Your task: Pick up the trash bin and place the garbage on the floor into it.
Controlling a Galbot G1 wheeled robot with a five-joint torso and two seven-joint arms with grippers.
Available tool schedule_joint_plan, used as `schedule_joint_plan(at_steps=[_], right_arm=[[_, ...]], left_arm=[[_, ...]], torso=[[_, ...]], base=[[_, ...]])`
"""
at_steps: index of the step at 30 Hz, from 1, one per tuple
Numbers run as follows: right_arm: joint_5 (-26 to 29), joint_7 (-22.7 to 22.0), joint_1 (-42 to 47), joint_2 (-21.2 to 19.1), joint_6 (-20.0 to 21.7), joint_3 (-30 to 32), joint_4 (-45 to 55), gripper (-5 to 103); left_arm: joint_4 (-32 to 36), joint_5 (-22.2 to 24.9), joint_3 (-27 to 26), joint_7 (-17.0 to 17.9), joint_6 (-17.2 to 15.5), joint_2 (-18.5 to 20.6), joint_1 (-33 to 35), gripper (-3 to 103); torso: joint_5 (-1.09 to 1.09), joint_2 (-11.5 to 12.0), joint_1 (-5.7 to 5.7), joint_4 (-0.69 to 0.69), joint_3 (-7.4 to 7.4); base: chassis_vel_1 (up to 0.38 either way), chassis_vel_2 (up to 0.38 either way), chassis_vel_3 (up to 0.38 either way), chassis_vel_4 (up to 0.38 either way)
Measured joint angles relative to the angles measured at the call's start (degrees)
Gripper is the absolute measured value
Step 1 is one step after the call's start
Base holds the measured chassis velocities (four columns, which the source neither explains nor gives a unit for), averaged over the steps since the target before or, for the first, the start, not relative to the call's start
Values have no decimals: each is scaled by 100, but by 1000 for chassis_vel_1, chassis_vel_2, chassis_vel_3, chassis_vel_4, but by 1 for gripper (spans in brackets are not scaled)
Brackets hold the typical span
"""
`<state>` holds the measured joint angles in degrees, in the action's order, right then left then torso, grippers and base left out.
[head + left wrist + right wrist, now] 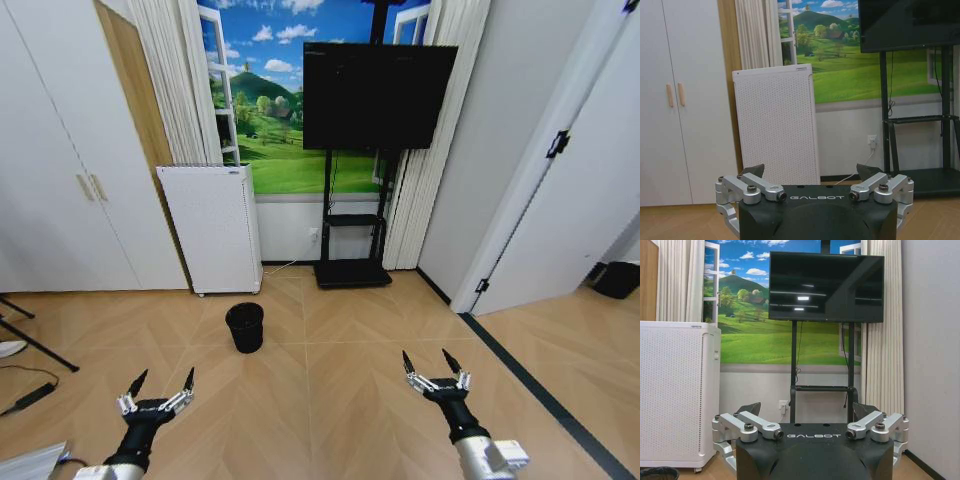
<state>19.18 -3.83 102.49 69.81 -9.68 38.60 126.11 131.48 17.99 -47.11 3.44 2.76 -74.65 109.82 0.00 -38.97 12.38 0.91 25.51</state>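
- Left gripper (160, 381) hovered well above the floor (330, 400) at the near left, fingers spread wide, holding and touching nothing.
- Right gripper (432, 362) hovered at the near right, likewise spread wide and empty, well apart from the left one.
- From the left wrist, same left gripper (811, 172) seen splayed, dark fingertips (754, 170) apart, pointed at the white perforated appliance (777, 125).
- From the right wrist, right gripper (807, 410) seen equally wide, pointed at the TV stand (821, 389).
- Trash bin (245, 327) stood upright on the parquet ahead, between the two grippers' lines and closer to the left one, well apart from both; only bare floor lay between it and them.
- Sliver of the bin's rim (657, 473) caught at the right wrist picture's edge, near the foot of the appliance.
- Just behind the bin: white perforated appliance (212, 228) against the wall, with a cable running from the wall socket toward it.
- Beside that, black television (378, 95) on its stand (352, 240), in front of a green landscape mural (280, 130) flanked by curtains (430, 140).
- White cupboard doors (55, 180) at far left; tripod legs (30, 335) and a dark cable on the floor at the left edge.
- Dark strip (530, 385) ran along the floor on the right, past a white door (570, 200).
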Motion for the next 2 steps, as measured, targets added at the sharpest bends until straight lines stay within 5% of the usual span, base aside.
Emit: schedule_joint_plan(at_steps=[2], right_arm=[[0,0,0,0,0,0,0,100]], left_arm=[[0,0,0,0,0,0,0,100]], torso=[[0,0,0,0,0]], base=[[0,0,0,0]])
